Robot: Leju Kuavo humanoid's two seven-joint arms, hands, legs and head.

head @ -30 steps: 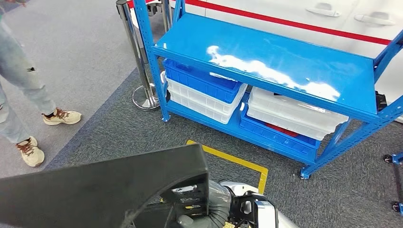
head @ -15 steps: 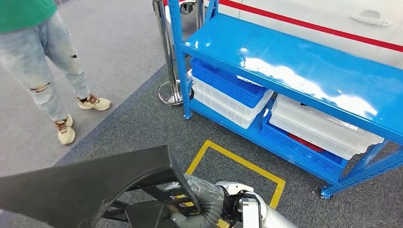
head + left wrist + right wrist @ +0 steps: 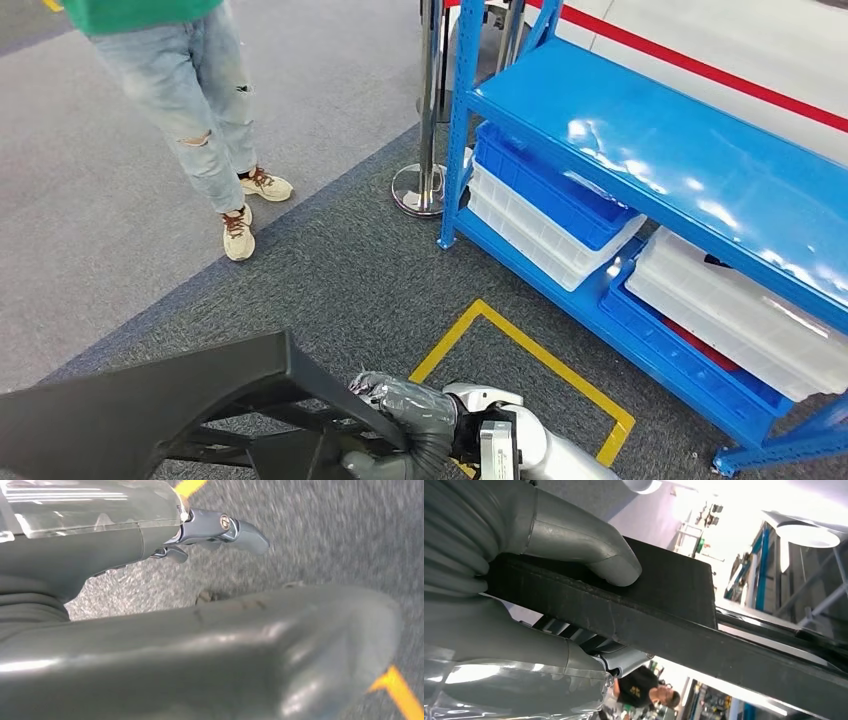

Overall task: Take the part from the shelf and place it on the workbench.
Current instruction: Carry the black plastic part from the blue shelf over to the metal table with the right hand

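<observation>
While our right hand [image 3: 400, 435] squeezes the big black part [image 3: 150, 405] at lower left, it could slip or bump the person [image 3: 190, 90]. Our left hand's [image 3: 215, 530] grip is open and empty.

Grey carpet floor [image 3: 330, 270] with a yellow taped square [image 3: 540, 360] — a steel stanchion [image 3: 428, 110] stands nearby.

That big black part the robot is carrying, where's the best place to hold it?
Probably at its end edge: the black part is a long flat panel with open ribs beneath. The right hand grips there from the side, thumb on one face, fingers under.
</observation>
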